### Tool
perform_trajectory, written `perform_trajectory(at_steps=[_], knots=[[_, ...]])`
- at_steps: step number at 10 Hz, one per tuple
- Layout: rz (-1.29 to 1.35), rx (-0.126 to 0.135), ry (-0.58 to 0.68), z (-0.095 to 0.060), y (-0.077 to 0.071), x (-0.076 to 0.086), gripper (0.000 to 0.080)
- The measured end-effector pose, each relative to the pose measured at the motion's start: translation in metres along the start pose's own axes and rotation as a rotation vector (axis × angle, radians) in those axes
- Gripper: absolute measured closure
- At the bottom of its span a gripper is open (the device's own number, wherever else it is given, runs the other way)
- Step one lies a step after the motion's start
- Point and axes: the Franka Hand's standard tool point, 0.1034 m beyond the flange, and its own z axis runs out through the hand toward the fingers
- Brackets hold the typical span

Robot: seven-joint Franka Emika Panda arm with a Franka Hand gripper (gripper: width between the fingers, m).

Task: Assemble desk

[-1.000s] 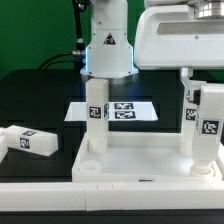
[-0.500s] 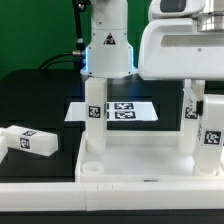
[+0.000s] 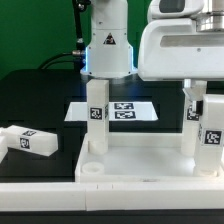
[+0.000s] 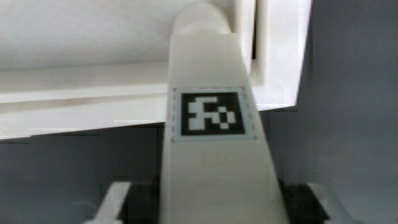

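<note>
Black tabletop (image 3: 40, 95) under bench lighting, with the white robot base (image 3: 108, 45) at the rear. The gripper (image 4: 214, 203) was closed on the held leg (image 3: 212, 135). In the wrist view its fingers (image 4: 125, 203) flanked the leg's two sides below the square tag, with no gap discernible. The held leg stood upright over the desk top's (image 3: 110, 182) near corner on the exterior view's right. Just beside it, the far-right leg (image 3: 192, 120) stood in its corner. The far-left leg (image 3: 95, 125) stood upright in the opposite rear corner, and the near-left socket (image 3: 88, 168) was empty. A loose leg (image 3: 28, 140) lay on its side on the table, off the tray on the exterior view's left. The marker board (image 3: 125, 110) lay flat behind the tray.

Handling, as judged: the legs appeared to be rigid, light, smooth plastic blocks. A grasp across two flat opposite faces, near the upper end, would suit them and leave the foot free to enter a socket. Smooth faces could let a leg slip or tilt under a side load.

Not resolved: only one fingertip was visible in the exterior view. The held leg's foot and its socket were visible near the frame edge, but seating depth could not be told.
</note>
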Motion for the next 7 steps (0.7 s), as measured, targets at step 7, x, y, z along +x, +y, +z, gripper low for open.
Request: perform_trajectory(at_steps=[7], knots=[[0.099, -0.048, -0.298, -0.002, 0.021, 0.002, 0.0151]])
